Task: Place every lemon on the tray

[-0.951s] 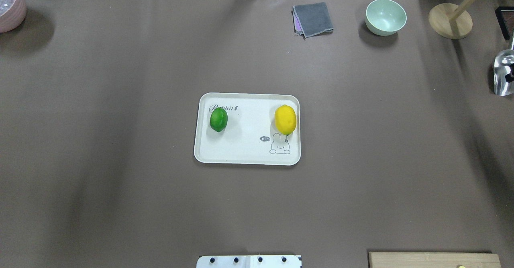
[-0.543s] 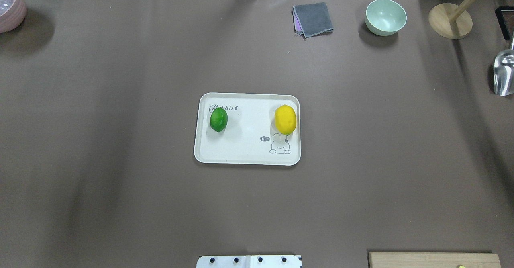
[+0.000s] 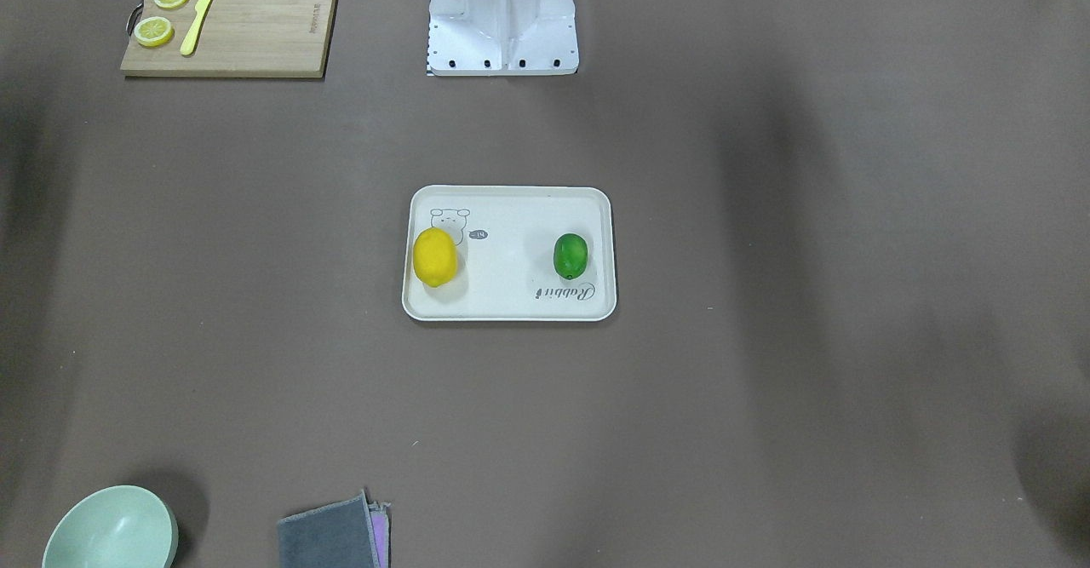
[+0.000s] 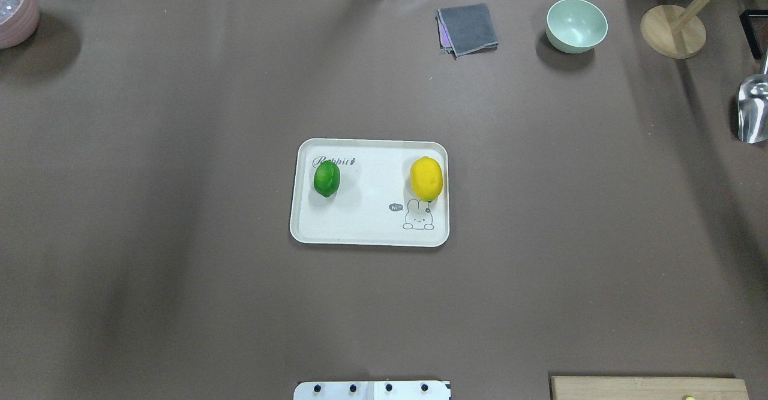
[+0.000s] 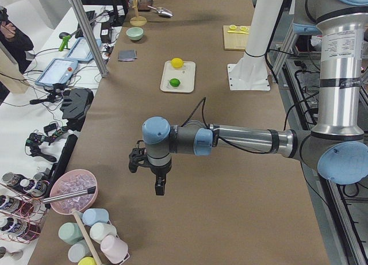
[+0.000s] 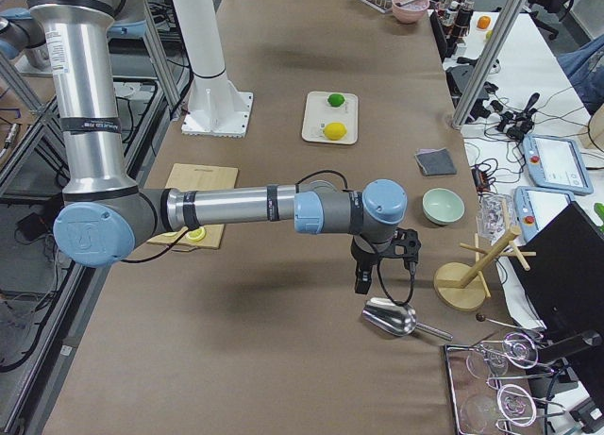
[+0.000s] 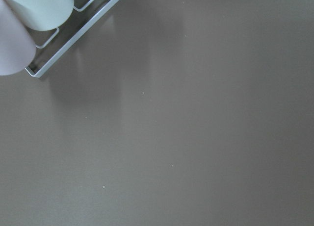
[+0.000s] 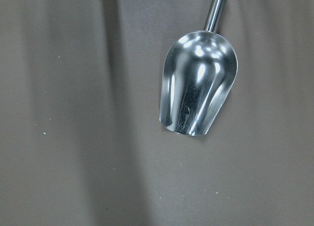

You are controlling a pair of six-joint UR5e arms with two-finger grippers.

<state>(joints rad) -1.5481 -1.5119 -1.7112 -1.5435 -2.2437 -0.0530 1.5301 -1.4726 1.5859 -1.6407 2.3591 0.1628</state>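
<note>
The yellow lemon (image 4: 426, 179) lies on the right part of the off-white tray (image 4: 366, 226), above the rabbit drawing. The green lemon (image 4: 327, 179) lies on the tray's left part by the "Rabbit" script. Both also show in the front-facing view, the yellow lemon (image 3: 435, 256) and the green lemon (image 3: 570, 255). My left gripper (image 5: 160, 187) hangs over bare table far from the tray, near a pink bowl. My right gripper (image 6: 360, 284) hangs over the table's other end by a metal scoop (image 6: 389, 316). I cannot tell whether either gripper is open or shut.
A wooden cutting board (image 3: 228, 23) with lemon slices and a yellow knife lies near the robot base. A green bowl (image 4: 576, 25), a grey cloth (image 4: 467, 29) and a wooden stand (image 4: 672, 30) sit at the far edge. The scoop (image 8: 198, 93) shows in the right wrist view.
A dark tip of my right gripper beside the scoop at the overhead view's right edge has moved out of that view. The lemons and tray have not moved.
</note>
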